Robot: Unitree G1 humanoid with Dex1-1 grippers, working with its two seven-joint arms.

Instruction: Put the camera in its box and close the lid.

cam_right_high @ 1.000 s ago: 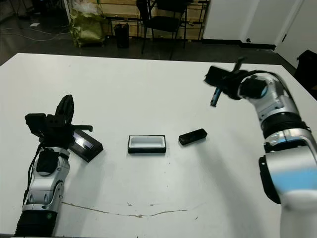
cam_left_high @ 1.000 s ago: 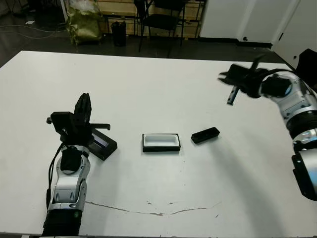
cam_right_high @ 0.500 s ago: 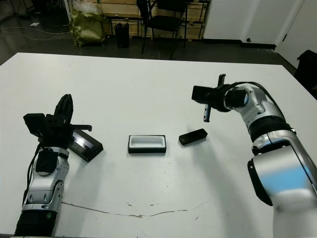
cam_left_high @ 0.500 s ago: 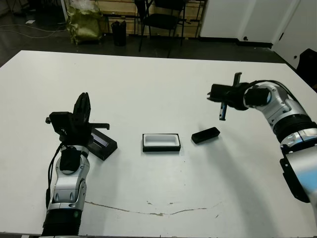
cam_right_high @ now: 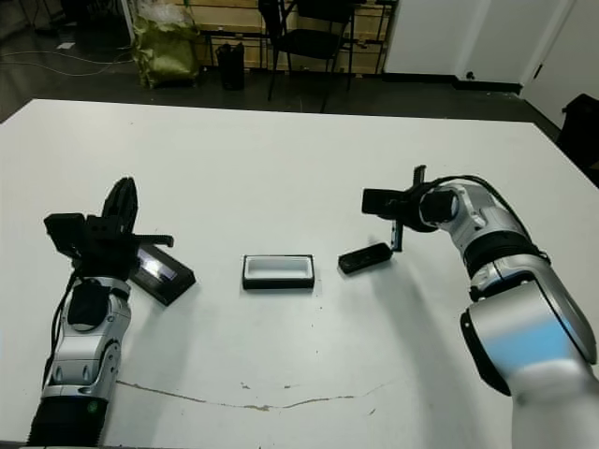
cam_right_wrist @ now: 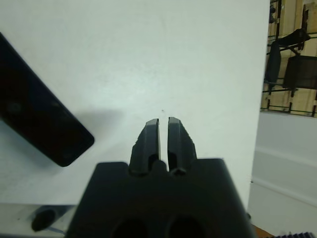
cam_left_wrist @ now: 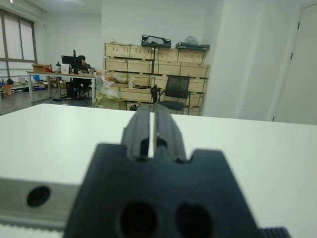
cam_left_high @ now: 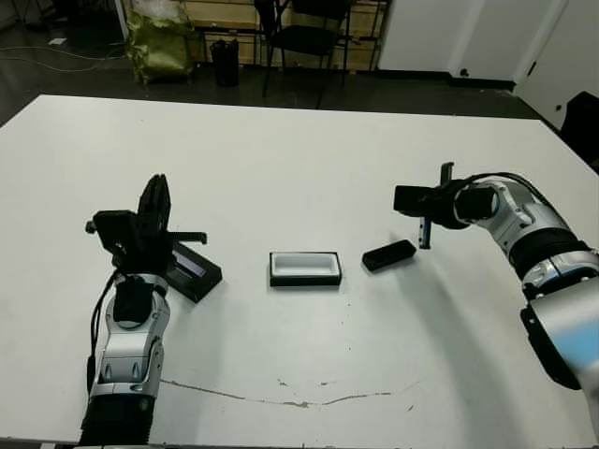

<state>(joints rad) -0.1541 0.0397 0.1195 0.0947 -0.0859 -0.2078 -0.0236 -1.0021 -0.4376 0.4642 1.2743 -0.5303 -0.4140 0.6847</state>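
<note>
- While the right gripper point(cam_left_high: 424, 234) hangs over the desk point(cam_left_high: 299, 159) with its jaws pressed together on nothing, its tips point down just beside the far right end of the camera point(cam_left_high: 388, 254); whether they touch the desk I cannot tell.
- From the right wrist view, the camera point(cam_right_wrist: 39, 124) lies flat off to one side of the closed fingers point(cam_right_wrist: 148, 141), apart from them, with bare white desk straight ahead of the tips.
- On the desk, that slim black bar sits a little askew, just right of the box point(cam_left_high: 304, 268), with a narrow gap between the two.
- Near the middle of the desk, the box is open, its white lining showing and nothing inside it.
- Over on the left, the lid point(cam_left_high: 190, 269) lies flat with its pale stripe up, well apart from the box.
- In front of the lid, the left gripper point(cam_left_high: 157, 201) stands with its fingers pointing up and away from the desk; its jaws are together, holding nothing, as the left wrist view shows by the thin slit between the fingers point(cam_left_wrist: 140, 130).
- Along the near edge of the desk runs a thin dark crack point(cam_left_high: 281, 398).
- Beyond the far edge stand a black chair point(cam_left_high: 314, 37) and a yellow-green bag point(cam_left_high: 159, 42) on the floor.
</note>
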